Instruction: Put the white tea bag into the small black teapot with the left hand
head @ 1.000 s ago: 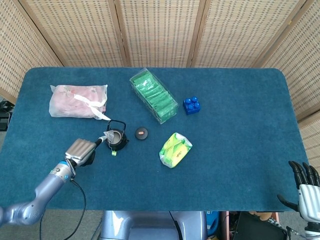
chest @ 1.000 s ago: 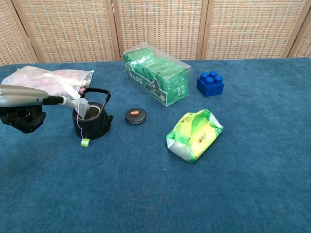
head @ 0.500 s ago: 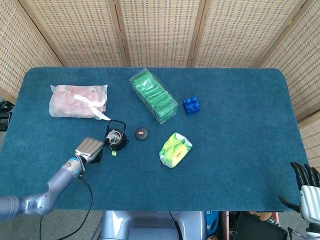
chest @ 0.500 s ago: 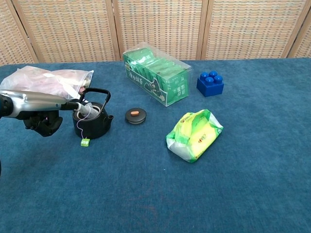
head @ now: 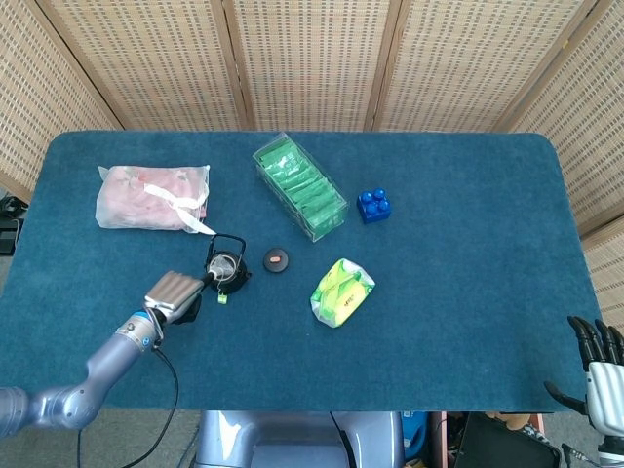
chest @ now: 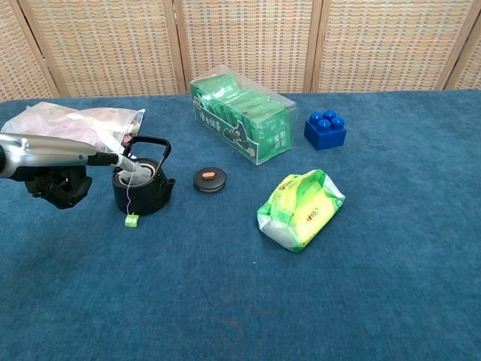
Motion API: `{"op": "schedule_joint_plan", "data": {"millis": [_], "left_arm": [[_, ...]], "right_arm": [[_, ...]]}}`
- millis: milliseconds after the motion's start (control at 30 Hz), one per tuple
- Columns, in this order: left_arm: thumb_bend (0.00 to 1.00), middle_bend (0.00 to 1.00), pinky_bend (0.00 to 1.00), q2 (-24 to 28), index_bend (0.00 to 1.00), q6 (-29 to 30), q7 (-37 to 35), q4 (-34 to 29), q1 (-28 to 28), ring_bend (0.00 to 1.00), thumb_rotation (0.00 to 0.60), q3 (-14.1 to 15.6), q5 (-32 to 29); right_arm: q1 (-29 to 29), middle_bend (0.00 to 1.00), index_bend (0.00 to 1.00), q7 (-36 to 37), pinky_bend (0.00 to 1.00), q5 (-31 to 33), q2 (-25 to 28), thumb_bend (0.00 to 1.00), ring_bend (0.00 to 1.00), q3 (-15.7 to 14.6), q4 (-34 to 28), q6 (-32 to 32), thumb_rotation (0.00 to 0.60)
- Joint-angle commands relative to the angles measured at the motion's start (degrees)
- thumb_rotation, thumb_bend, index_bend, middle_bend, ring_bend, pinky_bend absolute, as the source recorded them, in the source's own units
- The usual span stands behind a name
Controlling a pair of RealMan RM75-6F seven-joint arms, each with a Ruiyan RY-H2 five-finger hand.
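On blue table (head: 458, 292), left hand (chest: 56, 184) has retreated slightly, grip unclear

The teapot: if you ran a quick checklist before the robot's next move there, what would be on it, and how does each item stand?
1. Lid off the black teapot: ok; the lid lies on the table beside it.
2. White tea bag in the pot's mouth: ok, it appears to sit inside.
3. Left hand has let go of the bag: cannot tell; a fingertip reaches to the pot's rim.
4. String and green tag: ok; the tag hangs outside, on the table.
5. Teapot upright: ok.
6. Right hand out of the way: ok, at the right table edge.
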Motion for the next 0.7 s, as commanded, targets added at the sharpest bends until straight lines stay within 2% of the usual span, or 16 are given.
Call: {"op": "schedule_joint_plan", "data": {"millis": [33,133,333,567,700], "left_arm": [[0.98,0.87,0.71,2.0,0.0,2.7,-2.4,-2.3,1.8,0.77,0.6,-0.3,3.3],[0.98,0.87,0.71,3.4,0.0,6.2,-5.4,-4.3,4.3,0.77,0.6,-0.6,7.7],[0.98,0.87,0.71,5.0,0.0,7.4,-7.5,-4.9,6.5,0.77,0.6,0.3,11.5],[0.98,0.87,0.71,4.9,0.0,7.9,-8.5,-3.9,7.7,0.77,0.6,0.5,12.5],[0.98,0.87,0.71,4.3,0.0,6.3,-8.0,-3.2,7.4,0.77,0.6,0.8,11.5]], "right_arm": [[0.0,0.2,0.11,0.0,0.1,-0.1,0.0,0.09,0.03,0.0,0.0,0.0,0.6],[0.0,0.2,0.11,0.0,0.1,-0.3,0.1,0.09,0.03,0.0,-0.1,0.2,0.6],[0.0,0.2,0.11,-0.1,0.1,-0.3,0.2,0.09,0.03,0.0,-0.2,0.2,0.6],[0.2,0.2,0.11,-0.3,0.1,-0.4,0.3,0.08,0.03,0.1,-0.4,0.1,0.6],[0.3,0.2,0.11,-0.3,0.1,-0.4,0.3,0.09,0.03,0.1,-0.5,-0.1,0.6]]}}
